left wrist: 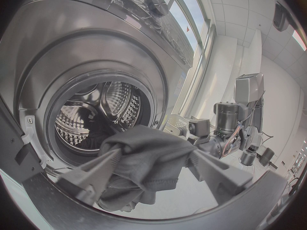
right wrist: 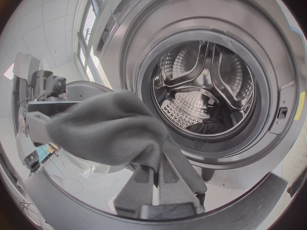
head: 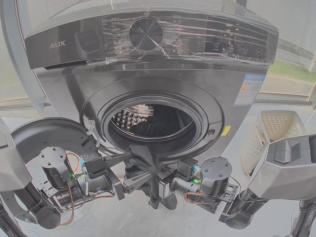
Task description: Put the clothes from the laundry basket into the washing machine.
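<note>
Grey garment, limp and light: right gripper pinches one fold, left gripper gapes wide astride it; I'd grab bunched cloth.

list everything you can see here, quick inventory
washing machine: 1, dark grey, centre, front-loading
door: 1, grey, open on robot's left
control knob: 1, black, top panel
dark garment: 1, dark grey, just below drum opening
clothes in drum: count unclear, dark, drum bottom
laundry basket: 1, cream, floor right of machine
yellow sticker: 1, yellow, right of the opening
left gripper: 1, grey, open, garment between its fingers
right gripper: 1, grey, shut on dark garment
</note>
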{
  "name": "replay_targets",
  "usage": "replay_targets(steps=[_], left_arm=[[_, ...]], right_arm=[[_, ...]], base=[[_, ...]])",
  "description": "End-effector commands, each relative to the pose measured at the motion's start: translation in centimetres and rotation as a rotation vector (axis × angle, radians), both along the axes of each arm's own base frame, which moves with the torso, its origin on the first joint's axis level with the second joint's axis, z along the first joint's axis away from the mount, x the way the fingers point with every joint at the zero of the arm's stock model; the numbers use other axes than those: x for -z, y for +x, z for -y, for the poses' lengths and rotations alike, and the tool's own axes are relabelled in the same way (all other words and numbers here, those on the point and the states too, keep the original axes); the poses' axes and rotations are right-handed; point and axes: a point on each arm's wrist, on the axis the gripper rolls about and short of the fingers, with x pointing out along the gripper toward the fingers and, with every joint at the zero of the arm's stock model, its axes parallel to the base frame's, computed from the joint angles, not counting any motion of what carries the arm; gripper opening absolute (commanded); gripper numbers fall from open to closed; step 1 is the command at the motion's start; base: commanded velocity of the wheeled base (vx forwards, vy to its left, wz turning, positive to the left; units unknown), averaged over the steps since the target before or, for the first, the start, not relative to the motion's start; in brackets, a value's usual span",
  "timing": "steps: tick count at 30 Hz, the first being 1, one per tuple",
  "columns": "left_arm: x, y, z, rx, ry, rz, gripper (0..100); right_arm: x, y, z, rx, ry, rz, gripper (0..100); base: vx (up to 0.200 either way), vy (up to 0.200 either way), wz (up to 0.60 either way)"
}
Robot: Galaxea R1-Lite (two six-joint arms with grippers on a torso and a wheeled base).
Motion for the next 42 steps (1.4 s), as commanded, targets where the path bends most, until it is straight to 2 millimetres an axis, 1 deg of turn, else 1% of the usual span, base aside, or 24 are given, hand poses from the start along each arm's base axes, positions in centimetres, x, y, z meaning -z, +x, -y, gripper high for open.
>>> replay_targets(steps=[1, 5, 6, 7, 9, 15, 21, 26, 27, 28, 29, 32, 35, 39, 40, 41, 42], left_arm=[[0.5, 0.5, -0.4, -0.026, 0.011, -0.017, 100], [0.6, 1.0, -1.2, -0.062, 0.011, -0.017, 100], [0.6, 1.0, -1.2, -0.062, 0.011, -0.017, 100], [0.9, 1.3, -1.7, -0.082, 0.019, -0.028, 100], [1.5, 1.5, -1.9, -0.096, 0.031, -0.049, 100], [2.8, 1.9, -1.9, -0.108, 0.063, -0.088, 100], [3.1, 2.0, -2.2, -0.115, 0.071, -0.098, 100], [4.0, 1.7, -2.4, -0.11, 0.1, -0.134, 100], [4.7, 1.4, -2.4, -0.104, 0.126, -0.155, 100], [4.7, 1.4, -2.4, -0.104, 0.126, -0.155, 100], [5.4, 1.4, -2.4, -0.101, 0.153, -0.174, 100], [6.9, 1.4, -2.3, -0.093, 0.189, -0.215, 100], [8.1, 1.8, -2.1, -0.085, 0.209, -0.248, 100], [8.3, 1.9, -2.0, -0.082, 0.211, -0.255, 100], [8.3, 2.0, -1.3, -0.051, 0.205, -0.242, 100], [8.2, 2.0, -1.2, -0.048, 0.202, -0.238, 100], [7.9, 2.2, -0.6, -0.032, 0.193, -0.218, 100]], right_arm=[[-1.6, -0.7, 1.0, 0.004, 0.024, 0.014, 0], [-2.7, -1.2, 2.3, 0.018, 0.03, 0.017, 0], [-2.7, -1.2, 2.3, 0.018, 0.03, 0.017, 0], [-3.2, -1.4, 2.8, 0.026, 0.035, 0.018, 0], [-3.7, -1.3, 3.4, 0.043, 0.041, 0.024, 0], [-4.2, -0.7, 4.3, 0.075, 0.052, 0.032, 0], [-4.2, -0.6, 4.3, 0.078, 0.054, 0.032, 0], [-4.3, -0.6, 4.3, 0.078, 0.057, 0.034, 0], [-4.4, -0.6, 4.3, 0.088, 0.059, 0.037, 0], [-4.4, -0.6, 4.3, 0.088, 0.059, 0.037, 0], [-4.5, -0.6, 4.2, 0.094, 0.062, 0.04, 0], [-4.9, -0.7, 4.3, 0.092, 0.07, 0.047, 0], [-4.8, -0.8, 4.4, 0.092, 0.069, 0.044, 0], [-4.8, -0.8, 4.4, 0.092, 0.069, 0.044, 0], [-4.9, -0.8, 4.2, 0.088, 0.071, 0.046, 0], [-4.9, -0.9, 4.2, 0.086, 0.07, 0.045, 0], [-4.8, -0.9, 4.2, 0.085, 0.069, 0.044, 0]], base=[[0.0, 0.0, 0.0], [0.0, 0.0, 0.0], [0.0, 0.0, 0.0], [0.0, 0.0, 0.0], [0.0, 0.0, 0.0], [0.0, 0.0, 0.0], [0.0, 0.0, 0.0], [0.0, 0.0, 0.0], [0.0, 0.0, 0.0], [0.0, 0.0, 0.0], [0.0, 0.0, 0.0], [0.0, 0.0, 0.0], [0.0, 0.0, 0.0], [0.0, 0.0, 0.0], [0.0, 0.0, 0.0], [0.0, 0.0, 0.0], [0.0, 0.0, 0.0]])
